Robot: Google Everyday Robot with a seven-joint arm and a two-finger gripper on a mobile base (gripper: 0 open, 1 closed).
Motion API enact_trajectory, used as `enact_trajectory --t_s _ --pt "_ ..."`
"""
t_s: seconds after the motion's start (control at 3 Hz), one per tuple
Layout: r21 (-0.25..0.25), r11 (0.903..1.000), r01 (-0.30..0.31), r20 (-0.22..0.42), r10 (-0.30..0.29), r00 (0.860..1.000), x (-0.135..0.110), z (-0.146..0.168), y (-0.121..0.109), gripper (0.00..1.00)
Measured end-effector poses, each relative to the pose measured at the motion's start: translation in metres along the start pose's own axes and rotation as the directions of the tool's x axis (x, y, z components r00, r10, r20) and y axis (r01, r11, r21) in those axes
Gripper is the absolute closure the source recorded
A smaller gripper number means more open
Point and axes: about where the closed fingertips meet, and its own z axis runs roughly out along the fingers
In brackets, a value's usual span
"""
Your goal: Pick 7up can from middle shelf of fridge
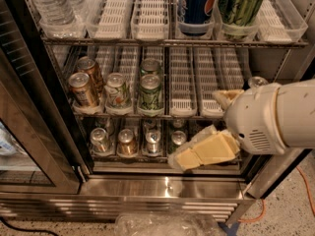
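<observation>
The 7up can [117, 90], whitish-silver with green and reddish marks, stands upright on the middle shelf [197, 113] of the fridge [167, 186], at the front left. Copper-orange cans [82, 88] stand to its left and dark green cans [150, 91] to its right. My gripper [197, 128] reaches in from the right on a white arm, in front of the shelf's right part and lower than the can. It is open and empty, with one yellowish finger [204, 151] low and the other [226, 96] higher. It is well to the right of the 7up can.
The top rack holds water bottles [51, 4], a blue Pepsi can [196, 4] and a large green can [240, 4]. The bottom shelf has several cans [127, 141]. The closed glass door [29, 132] stands at the left. A crumpled plastic bag [162, 225] lies on the floor.
</observation>
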Motion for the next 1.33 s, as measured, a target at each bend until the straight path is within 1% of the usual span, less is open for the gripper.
enact_trajectory --t_s 0.33,0.67,1.0,1.33 --pt "0.003 1.0000 0.001 0.002 -0.001 1.000 -0.001 -0.001 -0.001 0.00" --pt "0.056 0.9983 0.019 0.015 -0.020 1.000 0.001 0.010 -0.001 0.00" --pt "0.125 0.9912 0.042 0.041 -0.047 0.998 0.019 0.041 0.019 0.00" --pt "0.190 0.9818 -0.007 0.141 -0.020 0.990 0.024 0.070 0.011 0.00"
